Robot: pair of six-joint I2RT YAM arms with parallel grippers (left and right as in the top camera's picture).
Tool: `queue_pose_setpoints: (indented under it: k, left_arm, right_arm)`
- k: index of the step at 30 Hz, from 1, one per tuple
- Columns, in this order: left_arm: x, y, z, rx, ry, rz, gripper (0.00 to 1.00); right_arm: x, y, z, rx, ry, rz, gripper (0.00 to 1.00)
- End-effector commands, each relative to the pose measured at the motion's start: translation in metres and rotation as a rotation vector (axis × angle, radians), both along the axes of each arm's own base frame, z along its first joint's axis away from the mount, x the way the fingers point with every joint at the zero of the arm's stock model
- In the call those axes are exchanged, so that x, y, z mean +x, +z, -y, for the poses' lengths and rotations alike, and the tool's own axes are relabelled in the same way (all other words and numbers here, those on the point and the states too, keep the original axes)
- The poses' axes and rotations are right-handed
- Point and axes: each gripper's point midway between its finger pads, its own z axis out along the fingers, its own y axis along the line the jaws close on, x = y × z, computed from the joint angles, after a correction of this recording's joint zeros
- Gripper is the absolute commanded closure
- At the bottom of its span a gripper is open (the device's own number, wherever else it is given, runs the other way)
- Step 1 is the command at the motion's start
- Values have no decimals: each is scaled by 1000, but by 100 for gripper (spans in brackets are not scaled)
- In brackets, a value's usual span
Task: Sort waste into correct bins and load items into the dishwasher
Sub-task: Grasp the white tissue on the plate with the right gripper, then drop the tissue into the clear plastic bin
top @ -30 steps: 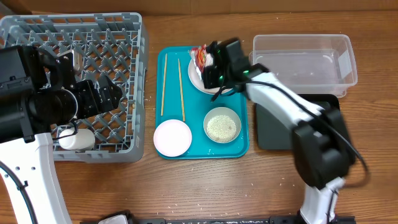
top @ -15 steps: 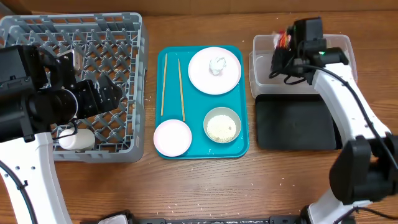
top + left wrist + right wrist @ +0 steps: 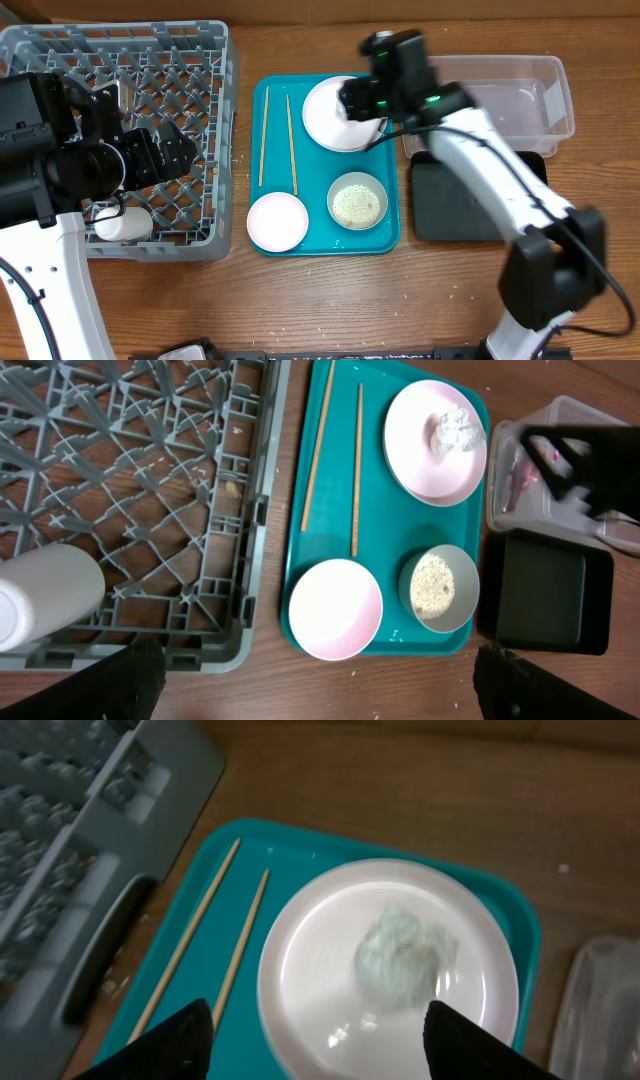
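Partly open and empty, the right gripper (image 3: 318,1025) hangs over what is probably the tissue (image 3: 405,960) on the plate (image 3: 305,970), placed to pinch it.

The right arm (image 3: 495,180) is made of smooth white links and rounded black joints. A thin black cable runs along it, and small green lights glow on its black wrist housing (image 3: 395,70). The left arm (image 3: 55,280) has a white link with a black cable, topped by bulky matte-black blocks. The left fingers (image 3: 130,685) and right fingers (image 3: 170,1045) are dark, blunt and rounded.
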Motion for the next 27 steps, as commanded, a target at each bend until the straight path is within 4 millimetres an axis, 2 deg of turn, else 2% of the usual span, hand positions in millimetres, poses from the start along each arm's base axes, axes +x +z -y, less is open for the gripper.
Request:
queue_pose_setpoints:
  k: [1,2,4,7,8,9,10,11,12,15,16,17,18,20,21,22,24,25,26,27]
  left_arm:
    - [3,3,0,14,-14,14,0]
    - [3,3,0,14,-14,15,0]
    - [3,3,0,14,-14,15,0]
    - [3,3,0,14,-14,15,0]
    - [3,3,0,14,-14,15,0]
    - [3,3,0,14,-14,15,0]
    - [3,3,0,14,-14,15,0]
    - [3,3,0,14,-14,15,0]
    - [3,3,0,14,-14,15,0]
    - [3,3,0,14,-14,15,0]
    - [3,3,0,14,-14,14,0]
    - [3,3,0,14,-14,15,0]
    - [3,3,0,14,-14,15,0]
    - [3,3,0,14,-14,15,0]
    - [3,3,0,14,-14,15,0]
    - [3,3,0,14,-14,15,0]
    - [2,3,0,14,-14,15,0]
    - [3,3,0,14,-14,15,0]
    - [3,3,0,14,-14,15,0]
    - [3,3,0,14,-14,15,0]
  right_arm:
    - [33,-58,20,-162,-142,35,31]
    - [43,-80,18,-162,-145,37,23]
    - [53,-102,18,-161,-154,37,22]
    - [61,-124,21,-157,-162,34,20]
    - [60,-131,19,-151,-149,19,28]
    - [52,-141,11,-125,-104,-28,50]
    - [48,-143,7,-119,-89,-41,62]
    - [47,-135,5,-117,-86,-37,85]
    - [47,-126,5,-113,-87,-31,94]
    - [44,-70,4,-73,-82,13,96]
    - [39,-36,5,-41,-73,37,96]
    - [34,-12,9,-16,-76,54,96]
    - [27,18,21,13,-107,72,96]
    - [16,51,46,39,-164,75,96]
    - [12,59,59,46,-193,65,96]
    - [3,64,86,43,-255,24,96]
    - [-2,54,111,17,-301,-35,96]
    - [-5,41,126,-3,-328,-78,96]
    - [-8,17,146,-29,-369,-148,96]
    - [-9,1,156,-42,-390,-187,96]
